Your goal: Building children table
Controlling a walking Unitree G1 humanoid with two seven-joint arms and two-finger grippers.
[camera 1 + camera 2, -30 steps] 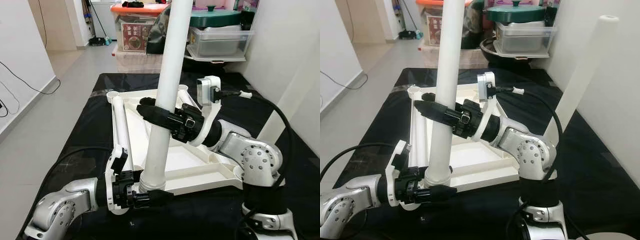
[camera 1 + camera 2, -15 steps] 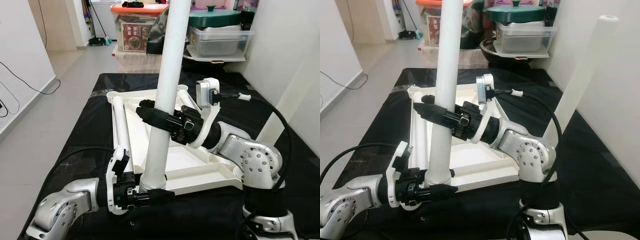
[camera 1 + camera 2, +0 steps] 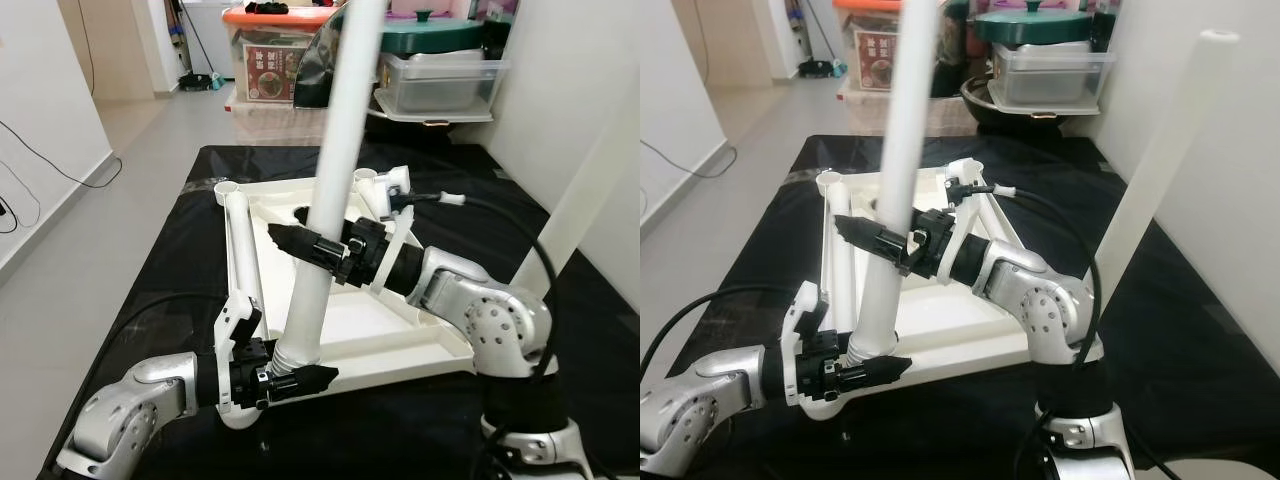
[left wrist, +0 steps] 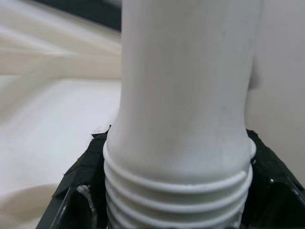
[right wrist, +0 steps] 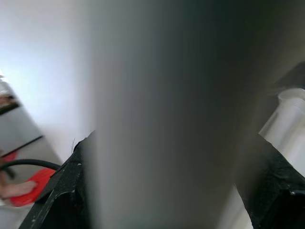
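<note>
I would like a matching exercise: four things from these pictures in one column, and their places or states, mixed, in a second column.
1. left gripper
2. right gripper
3. second leg
4. tabletop

a. lies flat on the tabletop
b. upside down on the black cloth
c. grips the tilted leg at its threaded base
d. grips the tilted leg at mid-height

Pairs: 1-c, 2-d, 3-a, 4-b

Grey tiled floor (image 3: pixel 130 150) at left; white wall (image 3: pixel 40 110) with trailing cable (image 3: pixel 45 160); stacked plastic storage boxes (image 3: pixel 270 70) at upper centre.
</note>
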